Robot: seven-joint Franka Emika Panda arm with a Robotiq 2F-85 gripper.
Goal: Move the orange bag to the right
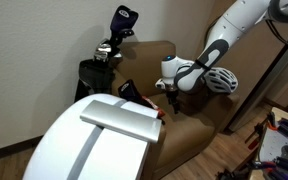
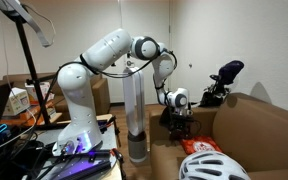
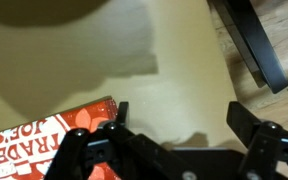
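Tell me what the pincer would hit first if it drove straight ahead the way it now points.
The open pincer points down at the tan armchair seat. Bare cushion lies between its fingers, but one finger lines up with the edge of the orange bag. It would probably touch the bag first, though depth is unclear.

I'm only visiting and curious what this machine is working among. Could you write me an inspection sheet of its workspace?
Surface: brown upholstered armchair, tan seat cushion.
Job's things: orange-red crinkly snack packet, flat on the cushion, beside one end effector finger.
Clutter: white bicycle helmet at the armchair's edge; black triangular item beside the snack packet.
Grippers: black two-finger end effector, open, close above the cushion, holding nothing.
Cables: black, along the robot arm.
Surroundings: black golf bag with clubs by the wall; wooden floor.
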